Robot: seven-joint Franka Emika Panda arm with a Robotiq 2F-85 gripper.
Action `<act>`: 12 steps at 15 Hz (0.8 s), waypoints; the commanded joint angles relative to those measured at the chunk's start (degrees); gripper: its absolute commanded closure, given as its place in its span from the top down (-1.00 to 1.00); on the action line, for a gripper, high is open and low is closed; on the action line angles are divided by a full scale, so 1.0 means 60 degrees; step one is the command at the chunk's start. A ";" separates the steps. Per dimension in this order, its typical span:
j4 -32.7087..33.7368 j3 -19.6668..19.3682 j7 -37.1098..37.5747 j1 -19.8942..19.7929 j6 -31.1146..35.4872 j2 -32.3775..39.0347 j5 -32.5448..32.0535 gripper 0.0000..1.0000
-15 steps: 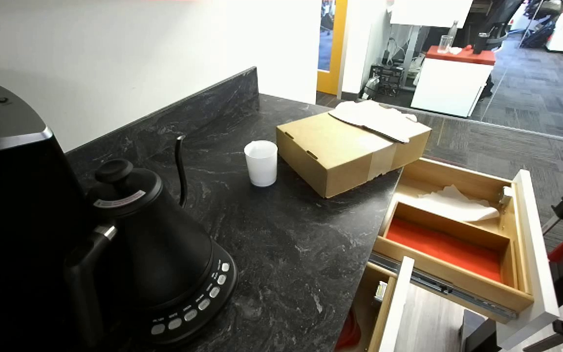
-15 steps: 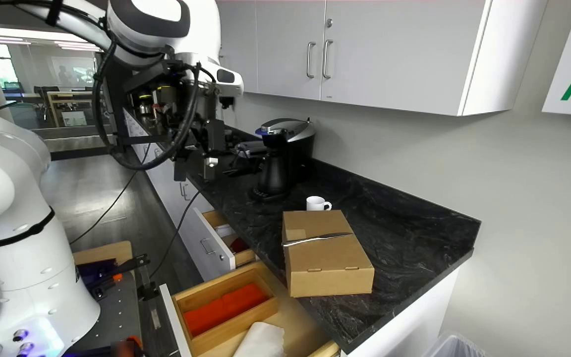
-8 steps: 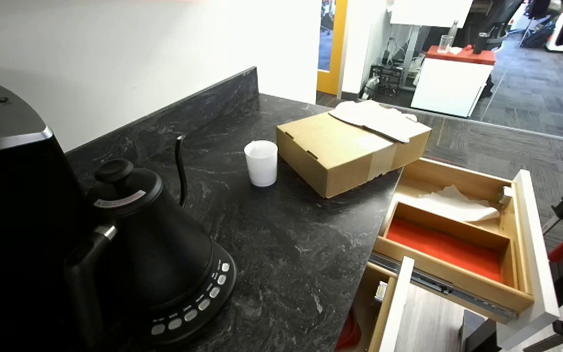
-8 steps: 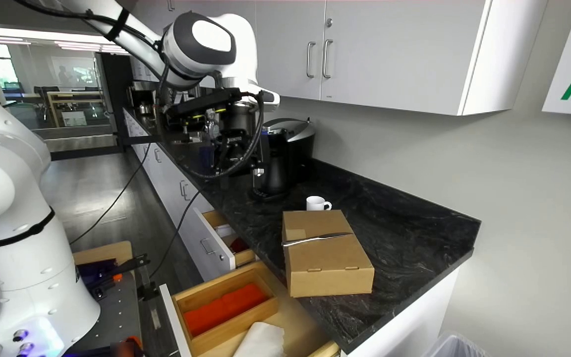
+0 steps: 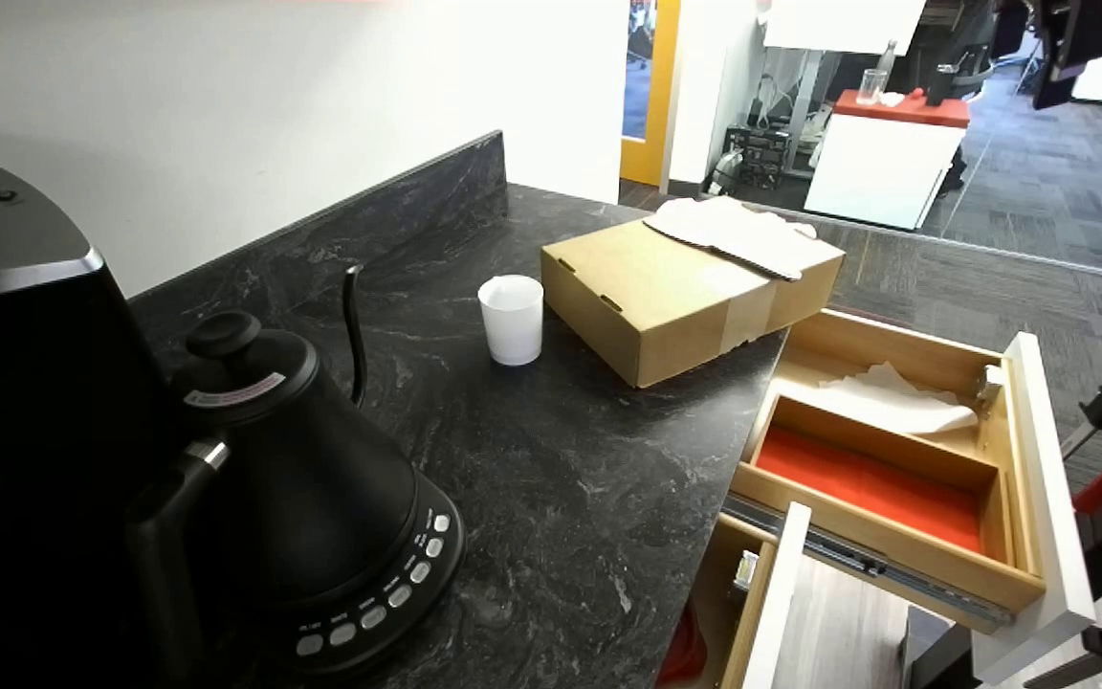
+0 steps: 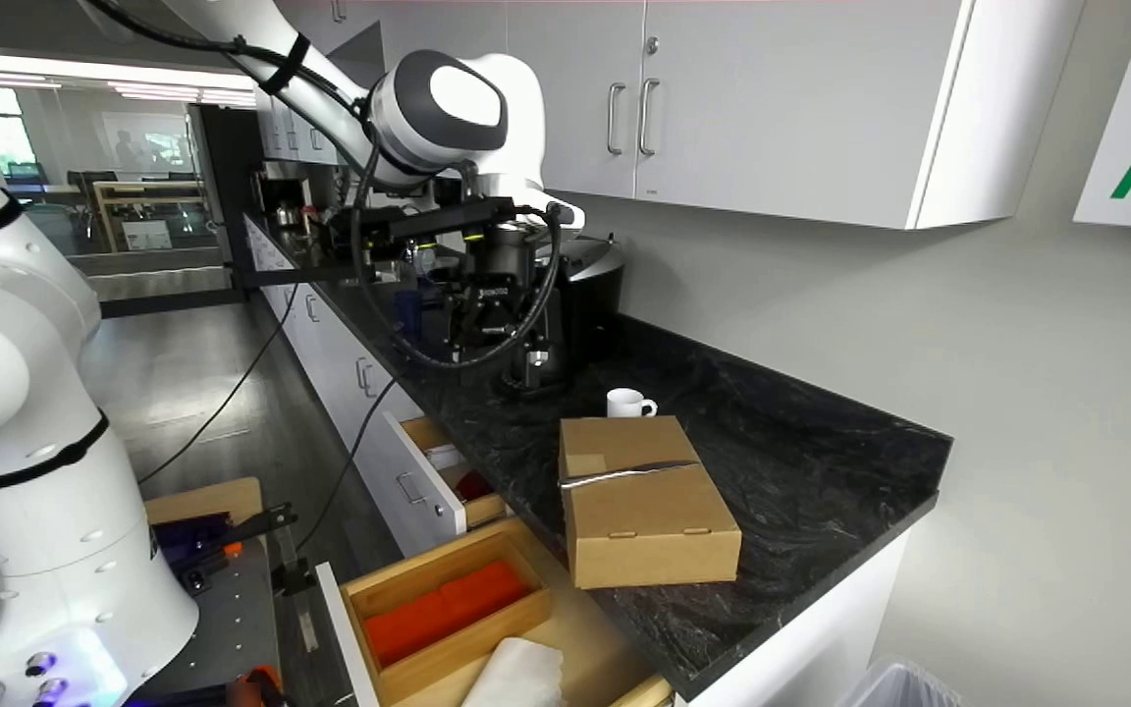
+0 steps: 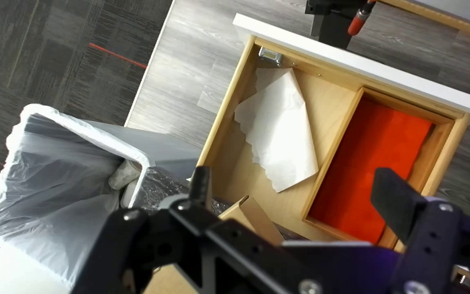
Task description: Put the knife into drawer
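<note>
The knife (image 6: 629,473) lies across the top of the brown cardboard box (image 6: 659,545) in an exterior view. It cannot be made out in the wrist view. The drawer (image 5: 895,340) stands open below the counter edge, beside the box. Its red-orange compartment and pale compartment show in both exterior views and in the wrist view (image 7: 329,98). My gripper (image 6: 497,356) is open and empty, above the open drawer and away from the knife. Its spread fingers also show at the top right of an exterior view (image 5: 1029,72) and in the wrist view (image 7: 293,179).
White paper (image 7: 278,134) lies in the pale compartment. A white mug (image 6: 627,403) stands behind the box. A black kettle (image 5: 302,498) and a coffee machine (image 5: 15,335) stand on the counter. Another drawer (image 5: 771,612) is partly open. A lined bin (image 7: 67,163) stands near the drawer.
The arm and open gripper have moved right across an exterior view and somewhat lower. The fingers have come into the top right of an exterior view. Knife, box and drawer have not moved.
</note>
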 commanded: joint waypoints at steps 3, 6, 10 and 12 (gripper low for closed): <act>-0.0191 -0.0045 0.0143 -0.0001 0.0638 -0.0294 -0.0280 1.00; -0.0435 0.0051 0.0394 -0.0071 0.1380 -0.0487 -0.0856 1.00; -0.0121 0.0192 0.1347 -0.0230 0.2315 0.0135 -0.2061 1.00; -0.0183 0.0137 0.1745 -0.0240 0.2649 0.0188 -0.2262 1.00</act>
